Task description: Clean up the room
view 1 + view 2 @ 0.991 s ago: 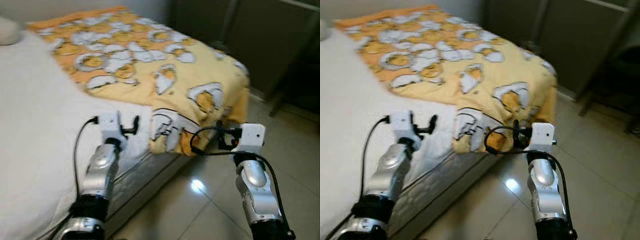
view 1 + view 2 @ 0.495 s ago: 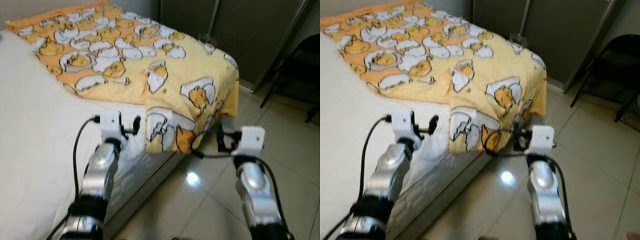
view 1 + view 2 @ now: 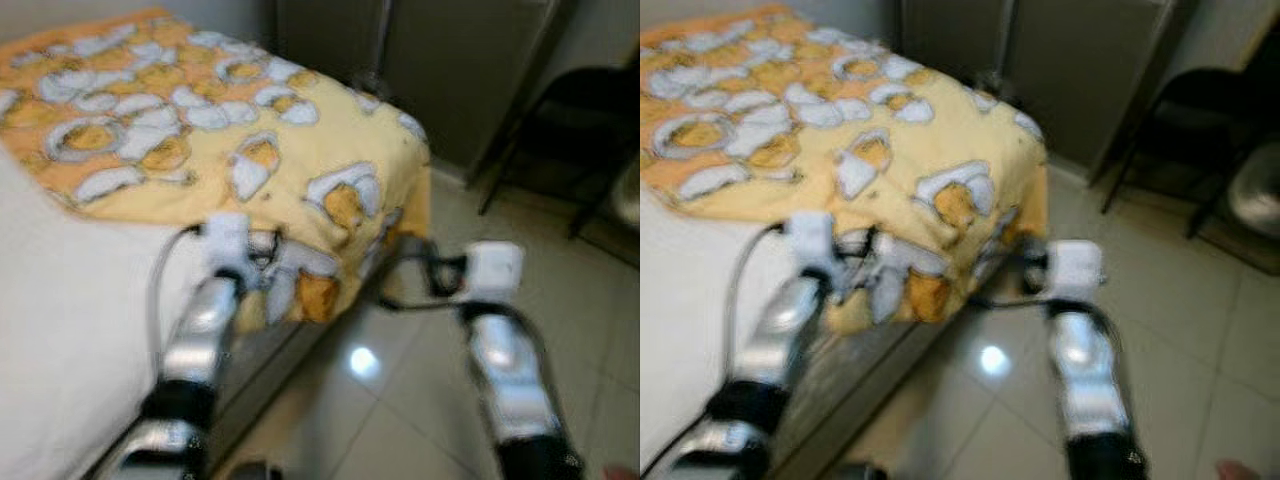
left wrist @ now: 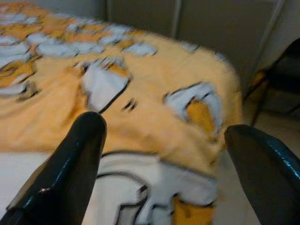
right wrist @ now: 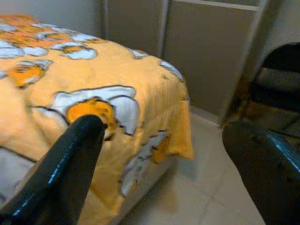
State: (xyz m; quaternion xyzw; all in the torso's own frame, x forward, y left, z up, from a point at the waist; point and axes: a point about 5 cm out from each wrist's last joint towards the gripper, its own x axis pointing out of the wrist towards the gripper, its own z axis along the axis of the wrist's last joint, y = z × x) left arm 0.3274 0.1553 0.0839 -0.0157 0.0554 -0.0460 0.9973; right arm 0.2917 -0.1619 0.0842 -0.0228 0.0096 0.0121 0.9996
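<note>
Blurred view. Yellow blanket (image 3: 250, 140) with egg print spread over bed (image 3: 70, 330), corner hanging off edge toward tiled floor (image 3: 420, 400). Left gripper (image 4: 159, 154) fingers spread, at blanket's folded edge. Right gripper (image 5: 164, 159) fingers spread, over floor beside bed corner. Black chair (image 3: 1200, 130) beyond, near cupboard (image 3: 1080, 60)

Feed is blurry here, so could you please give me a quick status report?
Both grippers open, empty: left at blanket edge, right over floor. Chair ahead right.

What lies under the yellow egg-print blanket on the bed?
Under the yellow egg-print blanket a white mattress shows at the left, its quilted side below the hanging edge. The blanket hides the rest.
</note>
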